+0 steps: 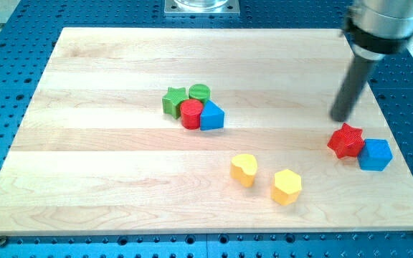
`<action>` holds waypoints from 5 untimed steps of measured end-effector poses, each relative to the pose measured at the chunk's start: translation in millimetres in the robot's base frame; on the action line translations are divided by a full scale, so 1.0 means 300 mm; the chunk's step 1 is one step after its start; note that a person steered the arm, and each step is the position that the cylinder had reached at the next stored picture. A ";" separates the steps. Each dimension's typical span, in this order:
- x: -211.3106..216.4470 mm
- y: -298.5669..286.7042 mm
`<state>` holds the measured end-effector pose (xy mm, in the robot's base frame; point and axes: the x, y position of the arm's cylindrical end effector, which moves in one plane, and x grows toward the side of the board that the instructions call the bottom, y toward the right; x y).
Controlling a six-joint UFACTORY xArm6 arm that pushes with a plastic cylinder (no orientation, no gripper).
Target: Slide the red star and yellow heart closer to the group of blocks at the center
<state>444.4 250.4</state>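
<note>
On the bench (84, 179), a cluster of four blocks (192, 109) sits centrally. Nearer and to its right lie the yellow heart (244, 170) and the yellow hexagon (287, 186). Further right, the red star (345, 140) touches the blue cube (375, 154), with my tip (343, 118) just behind the star.

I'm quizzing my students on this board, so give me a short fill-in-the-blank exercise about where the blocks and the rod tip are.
1. My tip is just above the red ____ at the view's right.
2. The blue cube touching the red star sits on the star's ____ side in the view.
3. The centre group holds ____ blocks: green star, green cylinder, red cylinder, blue block.
4. The yellow heart lies to the view's ____ of the yellow hexagon.

Missing words: star; right; four; left
</note>
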 end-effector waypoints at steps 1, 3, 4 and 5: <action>0.146 0.098; 0.211 -0.172; 0.123 -0.366; 0.022 -0.066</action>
<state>451.0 230.5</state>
